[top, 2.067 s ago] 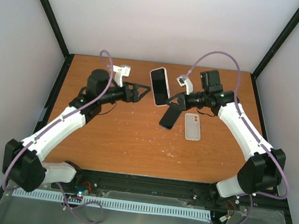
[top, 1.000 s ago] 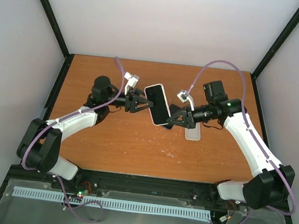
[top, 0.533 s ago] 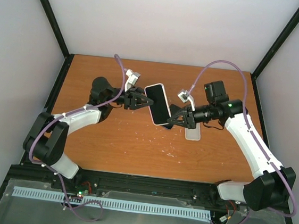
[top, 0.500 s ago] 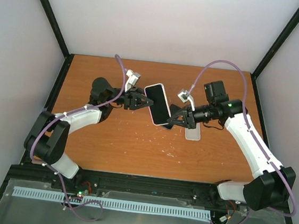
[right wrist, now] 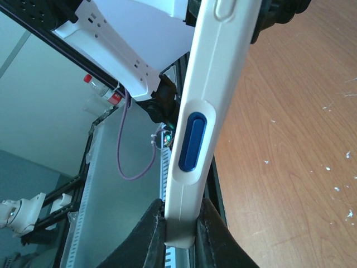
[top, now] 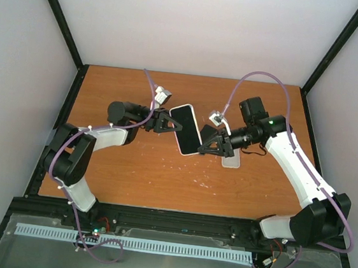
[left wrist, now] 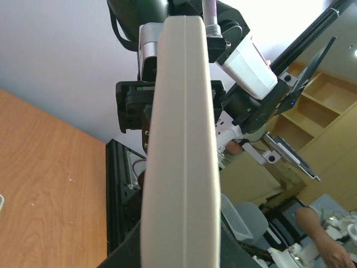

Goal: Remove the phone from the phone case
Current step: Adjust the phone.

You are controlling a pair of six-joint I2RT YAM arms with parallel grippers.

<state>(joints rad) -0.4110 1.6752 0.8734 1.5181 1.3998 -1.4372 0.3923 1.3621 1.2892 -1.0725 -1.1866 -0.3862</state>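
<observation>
Top: white-rimmed black-screen phone (top: 186,129) is tilted in air over mid of orange-brown wood table (top: 130,167). Left gripper (top: 171,124) clamps its table-left edge, right gripper (top: 203,147) its near end. Pale flat rectangular slab (top: 231,163) lies on table, partly under right gripper.
Left wrist: you see white plastic case (left wrist: 178,167) edge-on, pinched.
Right wrist: fingers (right wrist: 149,239) squeeze case end below blue oval button (right wrist: 191,142).

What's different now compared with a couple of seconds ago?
The left pincer swung in from the left and closed on the cased phone, which it wasn't touching before. The right pincer brought the cased phone nearer the arms' side of the table. Unchanged: the right pincer's hold, and the spare white case lying on the table.
</observation>
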